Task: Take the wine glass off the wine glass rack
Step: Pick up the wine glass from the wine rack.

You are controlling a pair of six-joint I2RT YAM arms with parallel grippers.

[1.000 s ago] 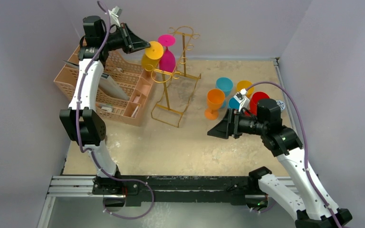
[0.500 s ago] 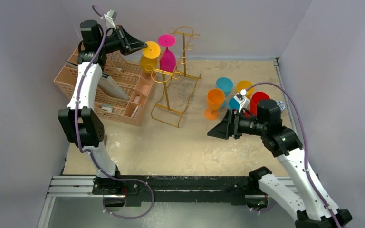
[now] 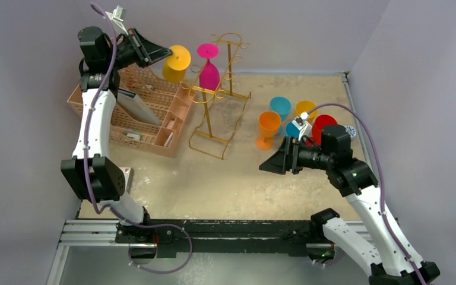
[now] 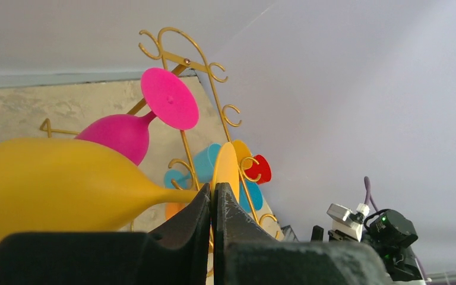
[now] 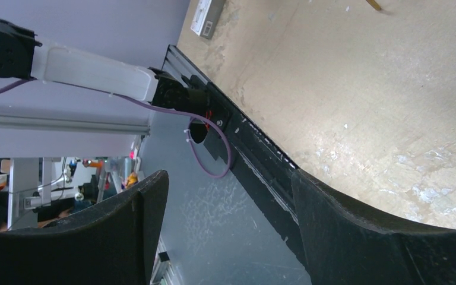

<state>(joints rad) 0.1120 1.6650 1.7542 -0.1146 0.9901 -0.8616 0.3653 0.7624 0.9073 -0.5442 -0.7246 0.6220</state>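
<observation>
Left hand (image 3: pixel 165 54): we record it pinched shut on the stem of the yellow wine glass (image 3: pixel 176 62), held aloft just left of the gold wine glass rack (image 3: pixel 208 119), apart from it, above the peach organizer (image 3: pixel 148 113). Pink glass (image 3: pixel 209 74) hangs on the rack. Right hand (image 3: pixel 265 167): spread wide, empty, over the surface (image 3: pixel 231 184).

Seemingly free gap between rack (image 3: pixel 206 97), cups (image 3: pixel 268 126)
</observation>
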